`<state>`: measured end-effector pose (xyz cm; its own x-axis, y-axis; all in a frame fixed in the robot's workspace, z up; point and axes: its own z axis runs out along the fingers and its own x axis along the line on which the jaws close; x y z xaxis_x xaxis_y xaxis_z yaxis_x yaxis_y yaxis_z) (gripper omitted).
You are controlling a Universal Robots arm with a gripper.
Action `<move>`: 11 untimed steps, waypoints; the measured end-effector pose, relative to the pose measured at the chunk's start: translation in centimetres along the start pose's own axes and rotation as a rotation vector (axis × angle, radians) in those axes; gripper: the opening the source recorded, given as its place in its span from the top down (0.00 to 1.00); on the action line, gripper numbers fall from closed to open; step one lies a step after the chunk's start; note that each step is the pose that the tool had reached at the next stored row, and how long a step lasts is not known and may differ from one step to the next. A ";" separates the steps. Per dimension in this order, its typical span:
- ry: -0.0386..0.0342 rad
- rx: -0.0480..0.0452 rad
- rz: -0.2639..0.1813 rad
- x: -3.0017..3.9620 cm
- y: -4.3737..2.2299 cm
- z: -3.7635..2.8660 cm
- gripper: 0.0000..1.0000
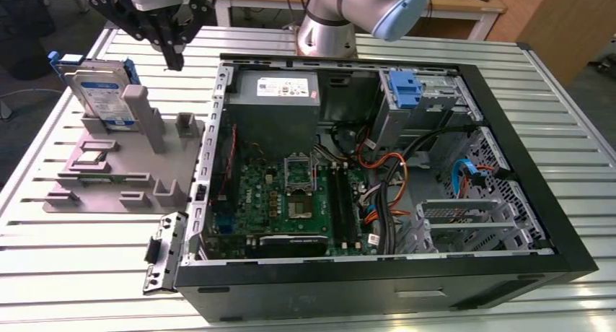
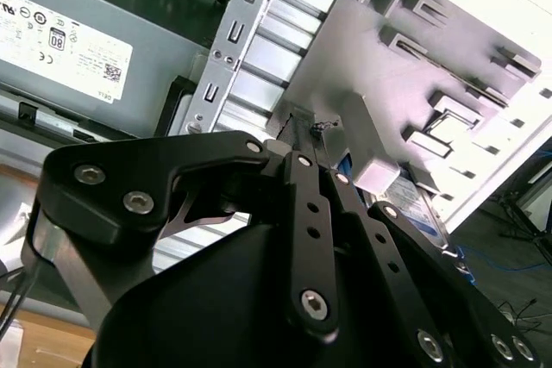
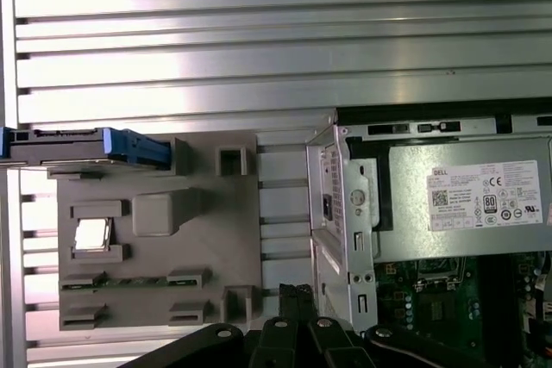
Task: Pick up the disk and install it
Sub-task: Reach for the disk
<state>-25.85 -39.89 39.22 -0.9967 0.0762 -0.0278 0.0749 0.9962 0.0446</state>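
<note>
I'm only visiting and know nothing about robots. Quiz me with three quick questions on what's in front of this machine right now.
1. True or false: the gripper is holding the disk.
2. Where is the disk? A: upright in the grey holder; B: inside the computer case; C: flat on the table.
3. Fill in: the disk's plastic rails are ___.
Key: 1 false; 2 A; 3 blue.

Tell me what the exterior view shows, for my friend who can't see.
A robot's gripper hangs shut and empty over a metal table, near the disk standing upright in a grey holder. An open computer lies on the exterior view's right.
</note>
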 end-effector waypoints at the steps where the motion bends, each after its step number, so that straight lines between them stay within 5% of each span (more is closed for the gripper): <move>1: 0.0000 0.0000 0.000 0.15 -0.01 -0.01 0.89; 11: -0.0002 0.0000 0.000 1.63 -0.12 -0.04 0.89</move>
<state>-27.49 -39.89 39.21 -0.9967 0.0762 -0.0280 0.0749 0.9962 0.0446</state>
